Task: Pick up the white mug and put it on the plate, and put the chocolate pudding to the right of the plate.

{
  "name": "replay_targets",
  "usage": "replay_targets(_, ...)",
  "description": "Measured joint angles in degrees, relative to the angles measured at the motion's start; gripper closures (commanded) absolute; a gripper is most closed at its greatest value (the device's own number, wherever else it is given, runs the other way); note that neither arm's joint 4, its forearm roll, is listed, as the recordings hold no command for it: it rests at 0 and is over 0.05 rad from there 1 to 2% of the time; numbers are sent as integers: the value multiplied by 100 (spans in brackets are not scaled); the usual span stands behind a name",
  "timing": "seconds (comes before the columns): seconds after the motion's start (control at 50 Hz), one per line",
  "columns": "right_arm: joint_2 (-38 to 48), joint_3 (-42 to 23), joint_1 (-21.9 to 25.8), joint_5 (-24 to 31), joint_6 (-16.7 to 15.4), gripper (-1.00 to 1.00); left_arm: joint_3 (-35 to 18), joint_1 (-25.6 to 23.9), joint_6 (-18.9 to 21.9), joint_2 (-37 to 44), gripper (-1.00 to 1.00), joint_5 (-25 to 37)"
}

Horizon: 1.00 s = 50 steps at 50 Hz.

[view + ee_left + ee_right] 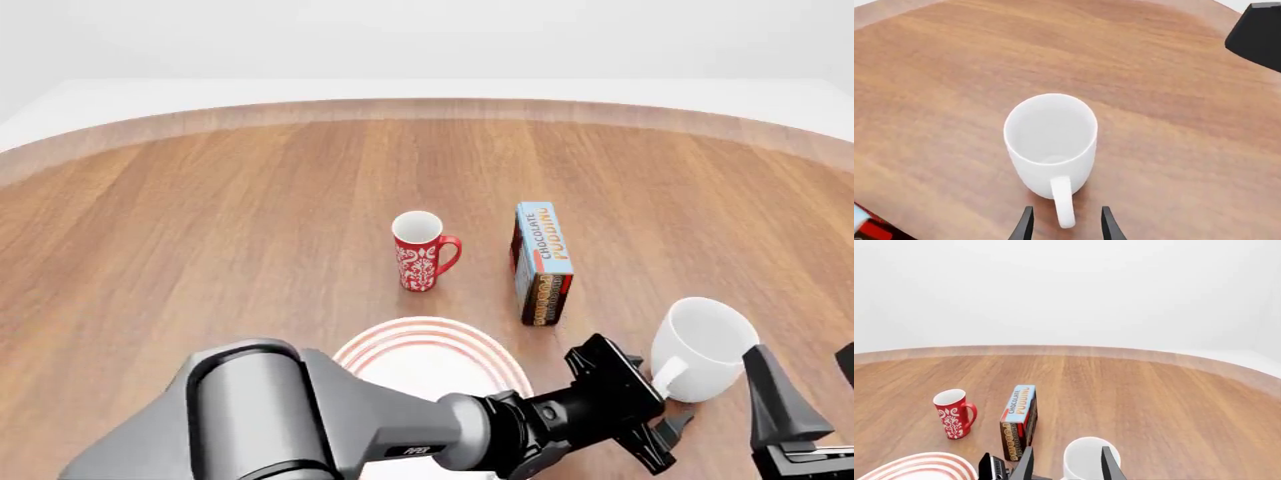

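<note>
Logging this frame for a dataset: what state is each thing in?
white mug: upright on the table, empty, handle between the left gripper's open jaws.
plate: flat on the table, nothing on its visible part.
chocolate pudding: standing on a short end, untouched.
red mug: upright, untouched.
right gripper: open, holding nothing.

table: round, brown wood grain | backdrop: plain white | light: even
</note>
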Motion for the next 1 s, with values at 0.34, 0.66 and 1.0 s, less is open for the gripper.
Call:
replay_targets(0.34, -2, 21, 1, -10, -1, -100, -278, 48, 22, 235, -100, 131)
replay_targets(0.66, 0, 49, 1, -25, -1, -100, -485, 58, 27, 435, -100, 203)
replay_targets(1.0, 4, 77, 15, -32, -3, -100, -470, 86, 41, 419, 100, 161)
